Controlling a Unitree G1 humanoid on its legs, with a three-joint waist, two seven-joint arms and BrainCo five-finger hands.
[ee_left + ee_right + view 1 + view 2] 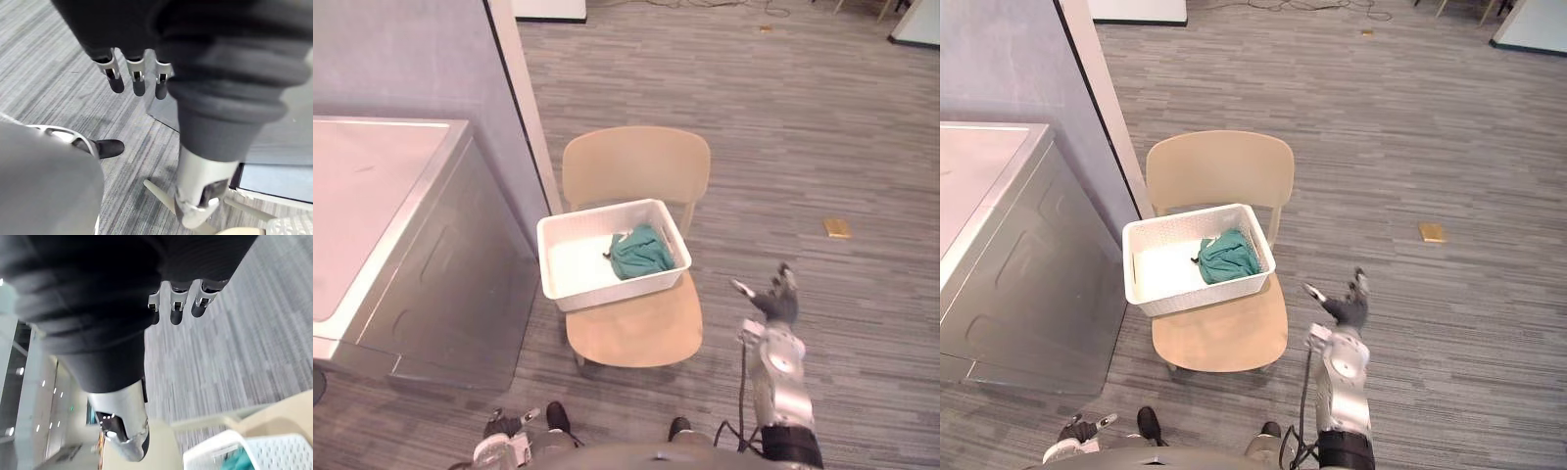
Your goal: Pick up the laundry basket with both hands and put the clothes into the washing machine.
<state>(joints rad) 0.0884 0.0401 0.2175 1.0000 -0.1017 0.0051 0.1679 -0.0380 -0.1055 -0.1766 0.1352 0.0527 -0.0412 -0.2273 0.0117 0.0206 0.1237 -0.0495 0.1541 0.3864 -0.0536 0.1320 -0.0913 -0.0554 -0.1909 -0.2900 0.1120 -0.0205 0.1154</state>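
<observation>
Washer (pixel 382 225) stands at the far left against a grey wall (pixel 411 59). Low at its near corner hangs the left robot hand (pixel 134 76), released, its fingers straight over the floor (pixel 803 117) and grasping nothing. To the right is a pale wooden chair (pixel 636 166) with the white basket (pixel 570 269) resting on its seat, apart from both hands. A green cloth (pixel 641 252) lies bunched in the basket's right half. Right of the chair, near its front corner, the right robot hand (pixel 777 302) is raised over the floor, released too, with fingers spread and nothing in them. Farther right a small tan piece (pixel 837 227) lies on the floor.
</observation>
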